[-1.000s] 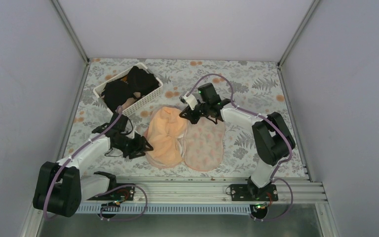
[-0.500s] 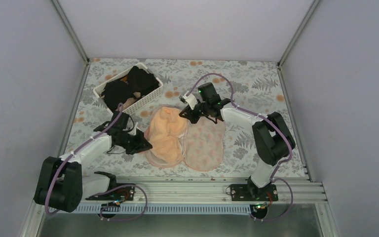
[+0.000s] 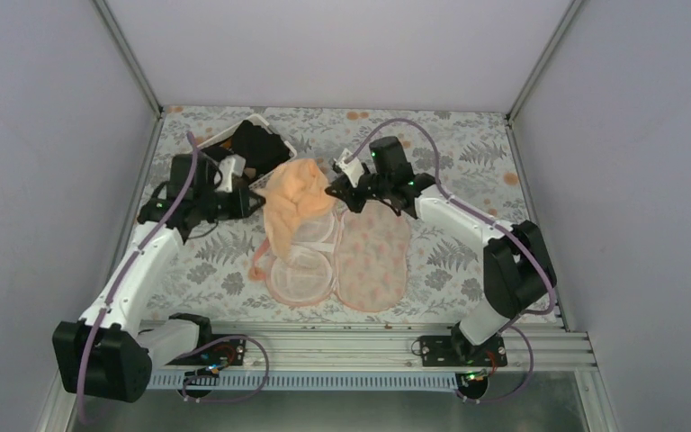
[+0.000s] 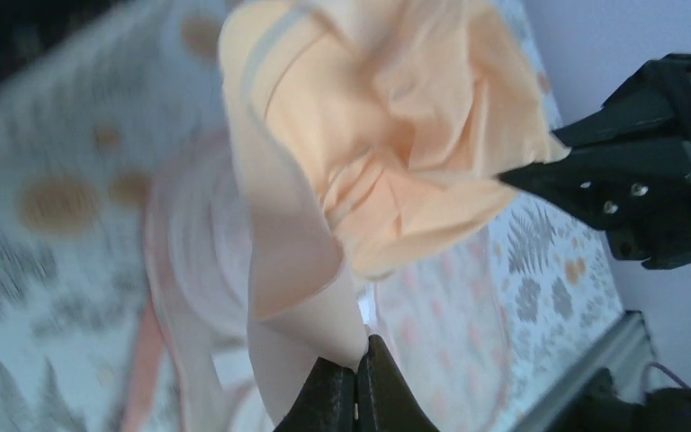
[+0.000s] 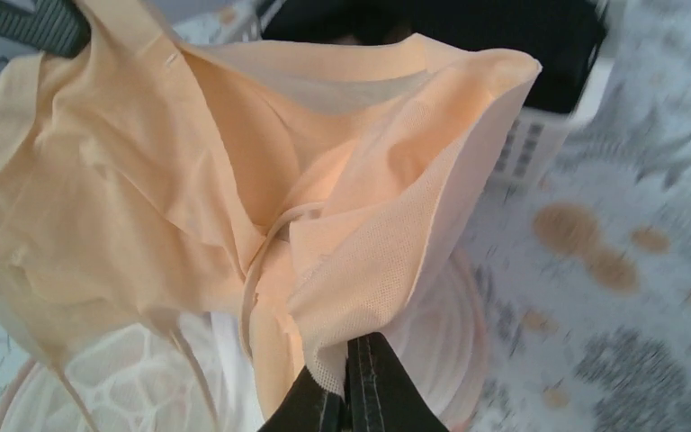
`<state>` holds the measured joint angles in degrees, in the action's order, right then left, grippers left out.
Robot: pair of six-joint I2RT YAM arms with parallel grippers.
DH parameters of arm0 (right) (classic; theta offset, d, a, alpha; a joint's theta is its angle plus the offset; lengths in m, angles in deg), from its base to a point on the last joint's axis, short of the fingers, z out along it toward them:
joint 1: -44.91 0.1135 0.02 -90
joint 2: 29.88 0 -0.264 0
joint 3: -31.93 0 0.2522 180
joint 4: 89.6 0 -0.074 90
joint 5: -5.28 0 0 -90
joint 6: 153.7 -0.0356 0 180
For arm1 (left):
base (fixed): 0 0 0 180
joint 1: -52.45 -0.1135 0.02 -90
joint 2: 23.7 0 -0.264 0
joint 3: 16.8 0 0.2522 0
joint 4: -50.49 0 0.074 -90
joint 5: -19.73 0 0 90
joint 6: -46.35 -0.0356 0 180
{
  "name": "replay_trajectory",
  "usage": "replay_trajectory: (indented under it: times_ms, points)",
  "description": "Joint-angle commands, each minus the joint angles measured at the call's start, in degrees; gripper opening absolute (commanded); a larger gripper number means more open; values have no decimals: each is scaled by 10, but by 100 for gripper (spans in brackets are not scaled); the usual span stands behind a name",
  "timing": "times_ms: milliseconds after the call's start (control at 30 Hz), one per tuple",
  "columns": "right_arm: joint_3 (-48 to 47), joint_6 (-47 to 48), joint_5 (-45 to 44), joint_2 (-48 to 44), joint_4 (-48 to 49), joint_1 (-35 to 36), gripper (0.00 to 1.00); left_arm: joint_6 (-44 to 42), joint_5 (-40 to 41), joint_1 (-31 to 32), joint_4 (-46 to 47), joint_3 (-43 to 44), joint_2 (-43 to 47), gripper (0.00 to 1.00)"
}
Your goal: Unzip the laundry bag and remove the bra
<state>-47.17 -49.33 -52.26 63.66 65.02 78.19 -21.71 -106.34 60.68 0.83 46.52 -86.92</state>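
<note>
The peach-orange bra [image 3: 297, 193] hangs bunched in the air between my two grippers, above the far end of the open laundry bag. My left gripper [image 3: 256, 200] is shut on its left edge, and my right gripper [image 3: 334, 191] is shut on its right edge. The laundry bag lies open on the table, with its pink flower-print half [image 3: 373, 261] on the right and white mesh cups [image 3: 301, 270] uncovered on the left. In the left wrist view my gripper [image 4: 357, 358] pinches the bra [image 4: 369, 135]. In the right wrist view my gripper [image 5: 346, 360] pinches the bra's mesh-lined edge [image 5: 189, 198] over a mesh cup [image 5: 126, 387].
The white slatted basket [image 3: 274, 169] with black clothes [image 3: 256, 144] stands at the back left, right behind my left wrist; it also shows in the right wrist view [image 5: 540, 135]. Floral tablecloth [image 3: 468, 153] covers the table. Grey walls close in on three sides, and a metal rail [image 3: 360, 337] runs along the near edge.
Both grippers have lifted the bra off the bag and carried it toward the back. My left arm swung up toward the basket. The white mesh cups are now uncovered.
</note>
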Motion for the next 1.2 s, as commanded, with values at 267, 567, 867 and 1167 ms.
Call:
replay_trajectory:
  times_ms: [267,567,867,1167]
  points:
    - [-272,5,-2,113,16,5,4,-376,204,-41,-85,283,-83,2]
    - [-450,-112,-13,280,58,31,4,-449,200,-161,-53,333,-152,2]
    - [-516,-198,-44,385,96,40,4,-469,118,-291,-29,324,-248,2]
    - [-571,-204,-87,460,77,35,3,-457,79,-298,22,297,-312,2]
